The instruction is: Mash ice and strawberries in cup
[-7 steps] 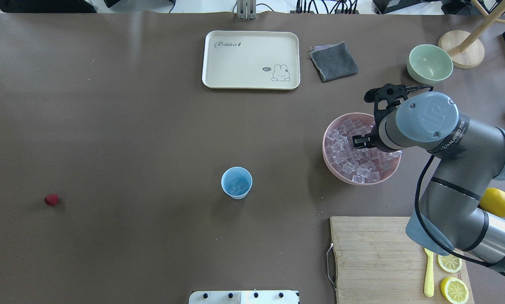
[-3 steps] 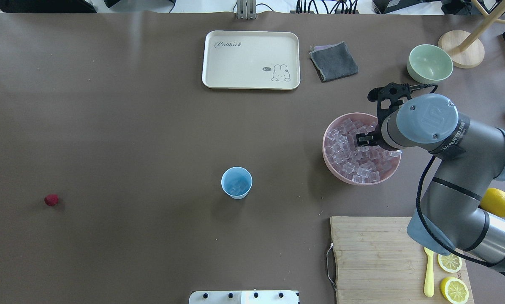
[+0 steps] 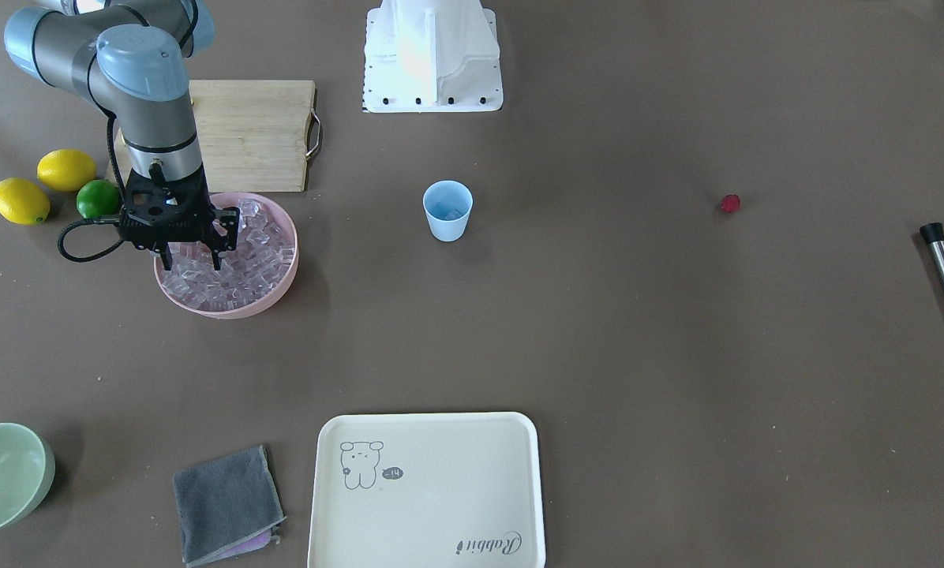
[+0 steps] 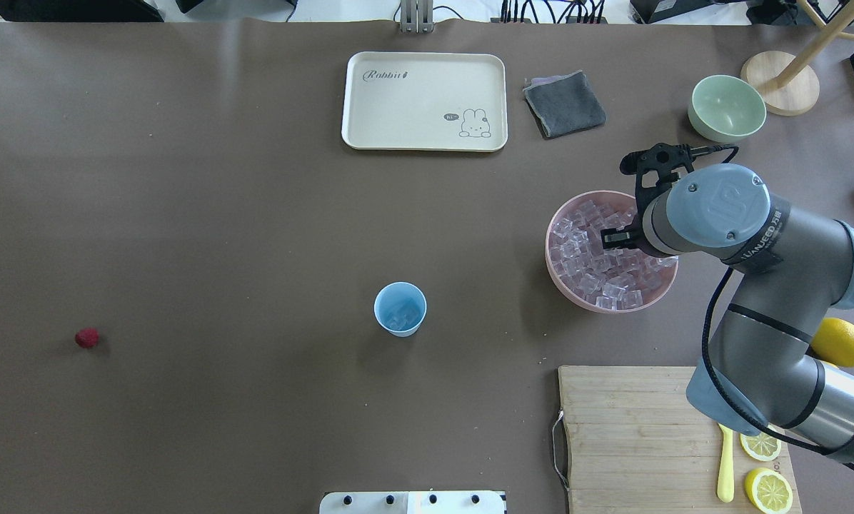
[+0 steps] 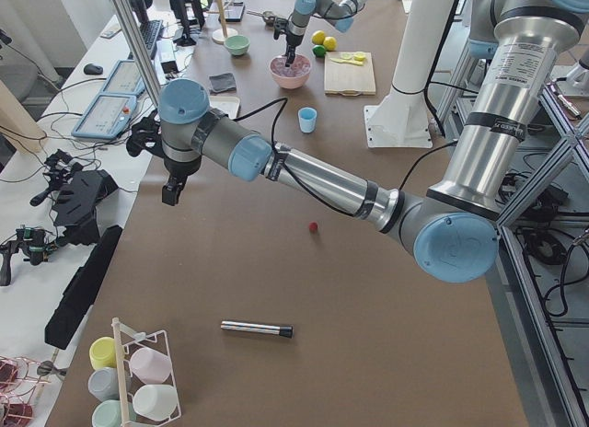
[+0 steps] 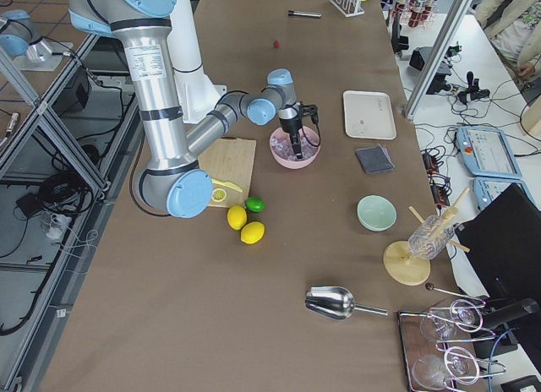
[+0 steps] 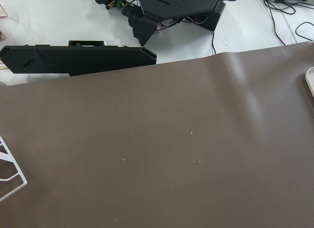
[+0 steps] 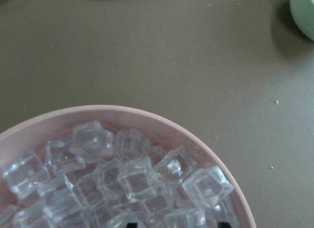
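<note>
Exterior front-facing: my right claw [image 3: 192, 260] hangs over the pink bowl [image 3: 286, 272], pointing straight down. Both fingers [image 3: 217, 254] are spread wide, with their tips among the ice [image 3: 243, 260]. Nothing is clamped between them. The right wrist view shows heaped cubes below me and my fingertips just at its lower edge.

The cup [image 4: 400, 308] stands well apart from this claw, to my left and nearer my base. It is upright, long axis vertical, mouth up, and a few cubes show inside it.

The strawberry [image 4: 87, 338] lies on the bare table, further left again and well apart from the cup. It is roundish, and I cannot tell which way it points.

My left claw [image 5: 171, 190] hangs over the table's left end. It shows only from the side, so I cannot tell whether it is open.

Writing: the tray [image 4: 424, 101] reads "Rabbit", beside a rabbit drawing.
</note>
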Motion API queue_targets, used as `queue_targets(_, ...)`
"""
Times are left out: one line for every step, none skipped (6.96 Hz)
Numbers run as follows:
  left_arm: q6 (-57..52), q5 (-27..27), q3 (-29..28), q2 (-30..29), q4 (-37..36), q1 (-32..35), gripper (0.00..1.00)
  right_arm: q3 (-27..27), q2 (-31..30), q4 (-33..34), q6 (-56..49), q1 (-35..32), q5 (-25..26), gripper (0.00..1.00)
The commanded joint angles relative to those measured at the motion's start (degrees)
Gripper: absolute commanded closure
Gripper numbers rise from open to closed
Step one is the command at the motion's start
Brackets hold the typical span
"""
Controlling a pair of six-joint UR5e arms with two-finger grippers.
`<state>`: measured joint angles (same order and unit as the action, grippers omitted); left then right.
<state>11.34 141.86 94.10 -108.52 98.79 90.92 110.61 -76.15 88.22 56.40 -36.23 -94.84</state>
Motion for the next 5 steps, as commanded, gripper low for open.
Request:
queue_targets(0.00, -0.01, -0.06, -0.20, 0.00, 0.04, 0.02, 0.13, 0.56, 2.73, -0.06, 1.42, 1.58, 0.79)
queue_targets(0.00, -0.10, -0.06, -0.20, 0.00, 0.04, 0.02, 0.30, 0.57, 2.83, -0.33, 1.43, 1.50, 1.00)
queue_targets(0.00, -0.10, -0.15, -0.11, 0.00, -0.04, 0.01, 0.57, 0.57, 2.92, -0.68, 1.43, 1.33, 1.00)
queue_targets(0.00, -0.10, -0.15, -0.11, 0.00, -0.05, 0.02, 0.74, 0.65, 2.92, -0.77, 1.34, 1.24, 1.00)
queue_targets(0.00, -0.10, -0.15, -0.20, 0.00, -0.05, 0.02, 2.05, 0.57, 2.92, -0.77, 1.08, 1.15, 1.00)
